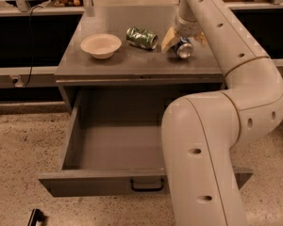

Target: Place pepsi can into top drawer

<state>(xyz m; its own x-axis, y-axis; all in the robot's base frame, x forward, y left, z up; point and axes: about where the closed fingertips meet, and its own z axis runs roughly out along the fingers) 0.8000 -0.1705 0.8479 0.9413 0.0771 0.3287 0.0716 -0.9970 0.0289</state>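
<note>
The pepsi can (pixel 183 50) lies on its side on the grey cabinet top (pixel 132 66), at the right, its silver end facing me. My gripper (pixel 184 41) reaches down from above and straddles the can. One cream finger (pixel 168 39) is on the can's left and the other on its right, both apart from it, so the gripper is open. The top drawer (pixel 99 182) stands pulled out below the cabinet top, with a black handle (pixel 146 185) on its front panel. My arm hides its right part.
A cream bowl (pixel 101 45) sits on the cabinet top at the left. A green dented can (pixel 141 37) lies between the bowl and the gripper. My large arm segments (pixel 203 149) stand in front of the drawer's right side. Dark shelves flank the cabinet.
</note>
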